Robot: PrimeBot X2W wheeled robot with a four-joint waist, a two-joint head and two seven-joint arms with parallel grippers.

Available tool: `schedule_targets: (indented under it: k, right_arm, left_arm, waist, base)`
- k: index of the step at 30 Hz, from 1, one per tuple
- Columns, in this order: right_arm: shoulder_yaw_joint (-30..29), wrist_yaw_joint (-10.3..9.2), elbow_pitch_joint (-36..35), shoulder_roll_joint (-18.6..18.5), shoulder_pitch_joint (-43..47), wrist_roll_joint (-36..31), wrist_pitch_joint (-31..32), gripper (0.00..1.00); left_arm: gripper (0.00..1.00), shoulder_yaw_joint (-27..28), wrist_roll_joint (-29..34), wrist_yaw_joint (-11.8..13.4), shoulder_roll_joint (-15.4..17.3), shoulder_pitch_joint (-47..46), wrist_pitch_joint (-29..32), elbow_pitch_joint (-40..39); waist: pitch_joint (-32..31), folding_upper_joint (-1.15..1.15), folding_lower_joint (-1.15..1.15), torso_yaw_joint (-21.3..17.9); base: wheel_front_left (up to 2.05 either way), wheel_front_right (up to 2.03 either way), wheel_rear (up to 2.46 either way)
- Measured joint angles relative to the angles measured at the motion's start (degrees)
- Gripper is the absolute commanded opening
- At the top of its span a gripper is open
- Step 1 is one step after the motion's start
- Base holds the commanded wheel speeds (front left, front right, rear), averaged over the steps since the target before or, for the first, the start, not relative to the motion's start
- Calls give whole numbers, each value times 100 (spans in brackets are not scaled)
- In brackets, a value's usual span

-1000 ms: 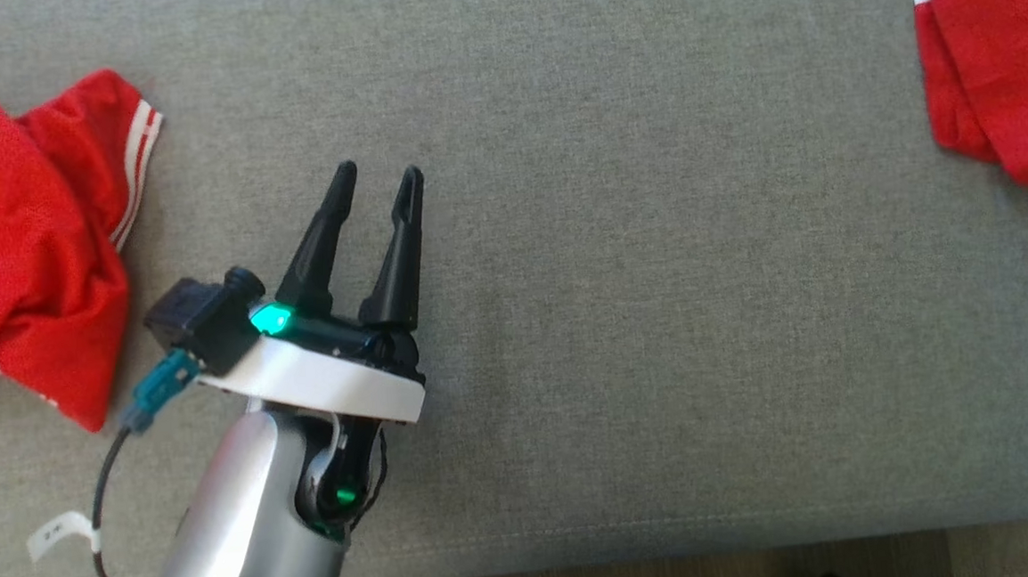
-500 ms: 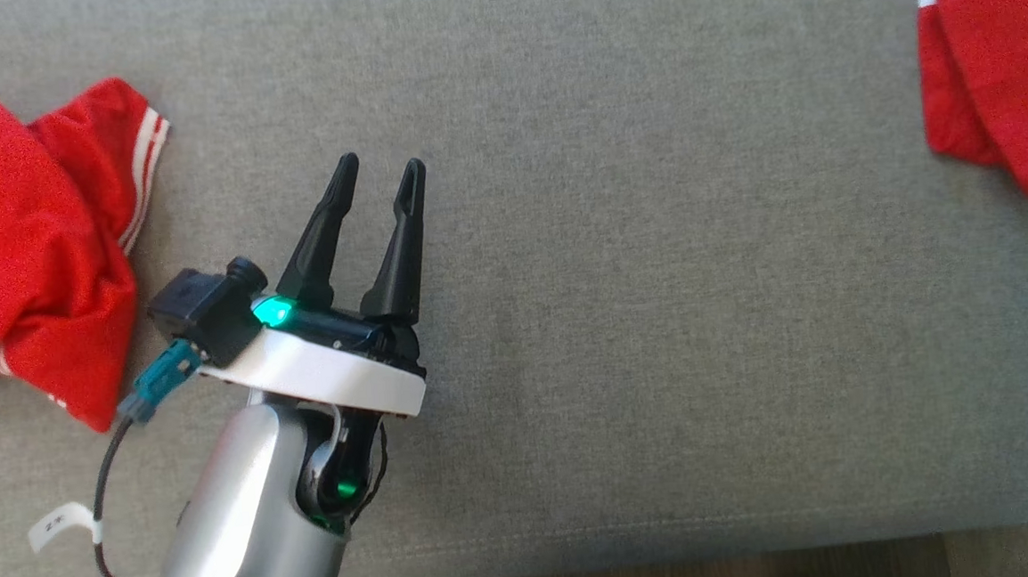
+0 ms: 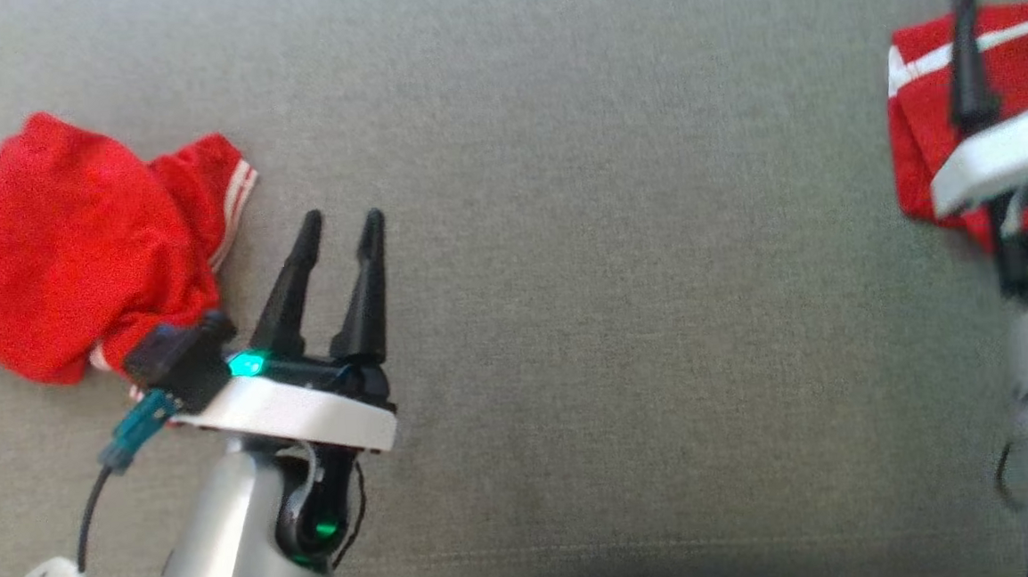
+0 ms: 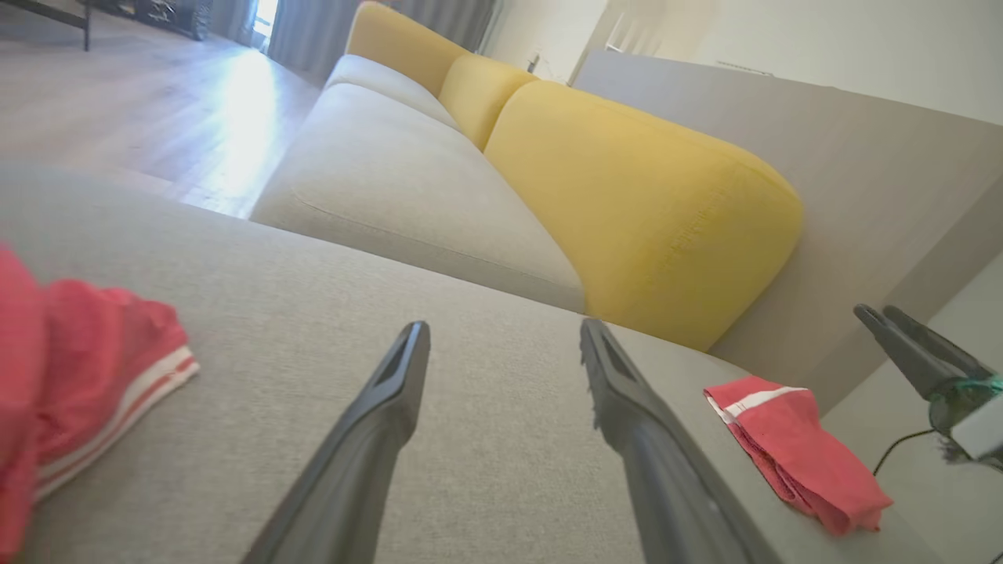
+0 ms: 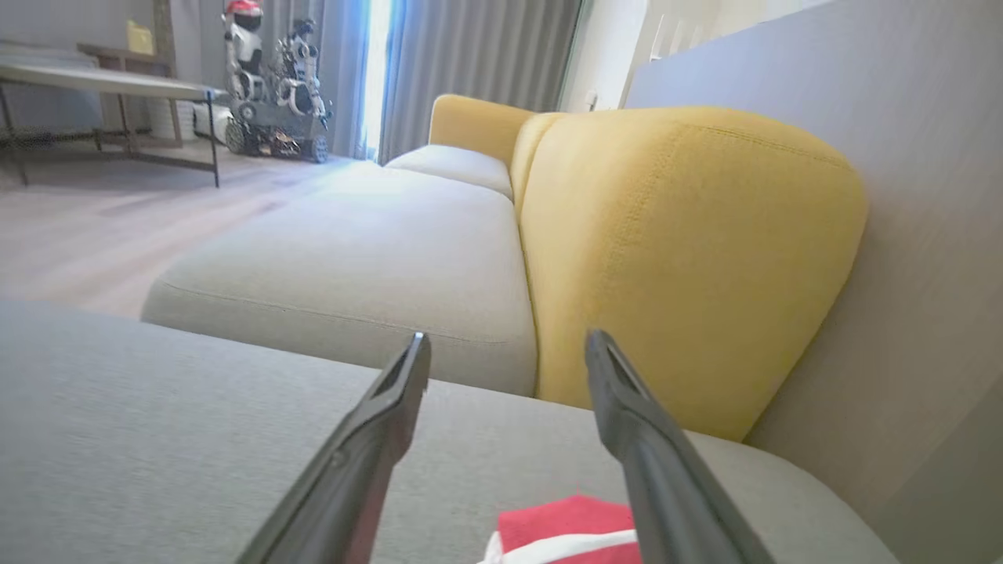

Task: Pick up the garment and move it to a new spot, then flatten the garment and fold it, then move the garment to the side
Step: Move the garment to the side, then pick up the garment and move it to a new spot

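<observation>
left gripper (image 3: 341, 220): fingers stood apart, empty, over the grey cushion (image 3: 611, 274) | right gripper (image 5: 508, 338): fingers stood apart, gripping nothing, over the folded red garment (image 3: 919, 121) at the cushion's right side | crumpled red garment (image 3: 66, 262) lay far left, beside the left wrist

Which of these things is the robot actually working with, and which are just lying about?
Job: folded red garment, crumpled red garment, grey cushion beneath them, left fingers and right fingers, both open.
Lying about: yellow cushion, beige sofa seat, table, wooden floor.
</observation>
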Motion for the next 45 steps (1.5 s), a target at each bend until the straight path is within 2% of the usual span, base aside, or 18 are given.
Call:
schedule_targets:
  k: [6,9,14,20,29,45]
  right_arm:
    - [-71,0,-556,439,1001,431,-554,100]
    - [45,0,-743,631,1522,437,-755,100]
    - [140,0,-960,725,2196,435,-988,100]
    - [243,0,-1178,739,2735,749,-1078,100]
    - [321,0,-1511,746,3059,855,-1094,100]
    - [326,0,-1562,746,3069,918,-1094,100]
  left_arm:
    - [100,264,65,1,-4,166,0,-3]
    - [100,315,40,0,-7,325,0,-8]
    - [100,357,42,1,-4,676,0,3]
    - [100,188,40,0,-12,964,0,14]
    - [100,300,68,0,-7,1048,0,-49]
    - [100,411,66,0,-7,1032,0,-104]
  waist:
    - [-439,0,0,170]
    - [-639,0,0,226]
    - [-898,0,0,241]
    - [-995,0,0,202]
    - [-993,0,0,170]
    - [-834,0,0,139]
  base:
    - [0,0,0]
    - [0,0,0]
    - [0,0,0]
    - [0,0,0]
    - [0,0,0]
    - [0,0,0]
